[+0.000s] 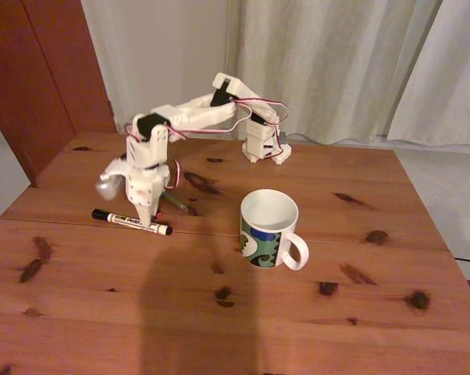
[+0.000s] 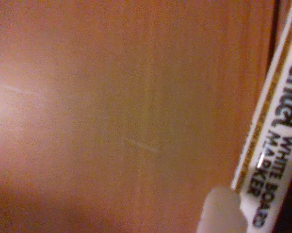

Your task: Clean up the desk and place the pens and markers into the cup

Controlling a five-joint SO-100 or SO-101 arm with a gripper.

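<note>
The white-barrelled marker (image 1: 130, 221) with black ends lies flat on the desk (image 1: 219, 312) at the left. My gripper (image 1: 137, 212) points down at it, one fingertip touching the desk by the marker's middle and the wrist camera sticking out to the left, blurred. Up close in the wrist view, the marker (image 2: 277, 126) with its printed label runs along the right edge, a white fingertip (image 2: 221, 213) against its side. A thin teal-green pen (image 1: 175, 203) lies just behind the gripper. The cup (image 1: 268, 230), white inside, stands upright to the right with its handle toward the front right.
The arm's base (image 1: 262, 144) sits at the back of the desk near white curtains. A seam between planks runs across the desk just in front of the marker. Dark knots dot the wood.
</note>
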